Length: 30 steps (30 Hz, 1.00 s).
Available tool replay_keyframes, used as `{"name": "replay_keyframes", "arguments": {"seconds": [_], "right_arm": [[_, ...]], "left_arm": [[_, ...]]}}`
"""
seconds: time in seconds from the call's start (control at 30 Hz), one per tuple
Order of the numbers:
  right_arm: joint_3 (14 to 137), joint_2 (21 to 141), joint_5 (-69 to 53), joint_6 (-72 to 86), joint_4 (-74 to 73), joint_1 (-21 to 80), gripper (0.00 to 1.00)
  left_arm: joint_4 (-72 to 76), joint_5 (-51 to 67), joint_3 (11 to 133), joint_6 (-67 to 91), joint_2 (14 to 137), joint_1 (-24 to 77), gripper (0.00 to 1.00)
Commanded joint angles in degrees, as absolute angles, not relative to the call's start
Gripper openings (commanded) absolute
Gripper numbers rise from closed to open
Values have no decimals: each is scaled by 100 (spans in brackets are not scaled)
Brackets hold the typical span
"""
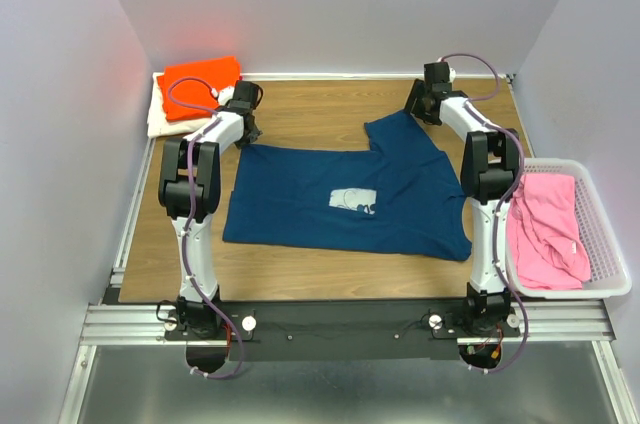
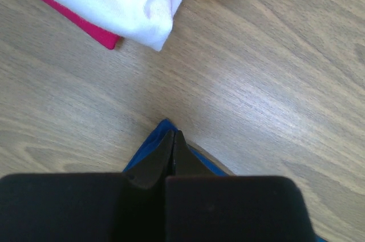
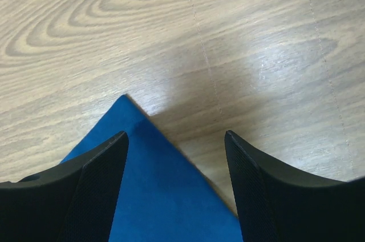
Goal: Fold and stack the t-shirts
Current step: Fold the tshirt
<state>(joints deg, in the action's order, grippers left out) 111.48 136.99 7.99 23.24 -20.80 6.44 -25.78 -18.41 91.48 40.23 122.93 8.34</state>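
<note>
The navy t-shirt [image 1: 350, 194] with a small white chest print lies spread on the table, its far right part raised toward the back. My left gripper [image 1: 243, 129] is shut on its far left corner [image 2: 162, 128]. My right gripper [image 1: 420, 104] is open over the shirt's far right corner [image 3: 165, 190], which lies flat between the fingers. A folded stack sits at the far left: orange t-shirt [image 1: 200, 84] on top, cream-white one [image 2: 114, 2] under it, red one [image 2: 85, 25] at the bottom. A pink t-shirt [image 1: 548, 229] lies crumpled in the basket.
A white plastic basket [image 1: 600, 234] stands at the table's right edge beside my right arm. White walls close in the back and both sides. A metal rail runs along the near edge.
</note>
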Motion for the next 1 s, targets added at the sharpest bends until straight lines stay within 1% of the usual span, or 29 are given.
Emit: {"name": "replay_keyframes", "arguments": {"seconds": [0.0, 0.1, 0.13, 0.23, 0.4, 0.57, 0.6, 0.67, 0.7, 0.77, 0.8, 0.83, 0.97], "right_arm": [[11347, 13948, 738, 2188, -2074, 720, 75], [11347, 14027, 870, 2171, -2083, 835, 74], [11355, 14071, 940, 2145, -2083, 905, 71], [11364, 14133, 1098, 2127, -2083, 1036, 69], [11320, 14238, 1318, 2153, -2092, 1142, 61], [11285, 14282, 1599, 2206, -2109, 1151, 45], [11285, 14265, 1661, 2206, -2109, 1143, 38], [11329, 14265, 1819, 2162, -2118, 1143, 30], [11355, 14247, 1880, 2136, -2118, 1143, 22], [11469, 14238, 1925, 2048, -2118, 1142, 14], [11522, 14230, 1942, 2004, -2127, 1143, 5], [11566, 14229, 1968, 1987, -2127, 1143, 1], [11821, 14168, 2030, 1863, -2118, 1142, 0]], "left_arm": [[-2461, -1740, 9184, 3964, 12401, 800, 0], [-2443, -1714, 9167, 3973, 12393, 800, 0], [-2435, -1705, 9158, 3981, 12375, 800, 0], [-2400, -1688, 9123, 3981, 12358, 800, 0], [-2382, -1670, 9106, 3964, 12349, 800, 0], [-2338, -1661, 9079, 3946, 12314, 800, 0], [-2320, -1661, 9079, 3946, 12305, 791, 0], [-2303, -1661, 9062, 3955, 12261, 765, 0], [-2277, -1635, 9044, 3964, 12261, 739, 0], [-2250, -1617, 9018, 3981, 12217, 712, 0], [-2215, -1591, 8991, 3990, 12208, 703, 0], [-2197, -1573, 8983, 3990, 12182, 686, 0], [-2153, -1538, 9009, 3990, 12138, 642, 0]]}}
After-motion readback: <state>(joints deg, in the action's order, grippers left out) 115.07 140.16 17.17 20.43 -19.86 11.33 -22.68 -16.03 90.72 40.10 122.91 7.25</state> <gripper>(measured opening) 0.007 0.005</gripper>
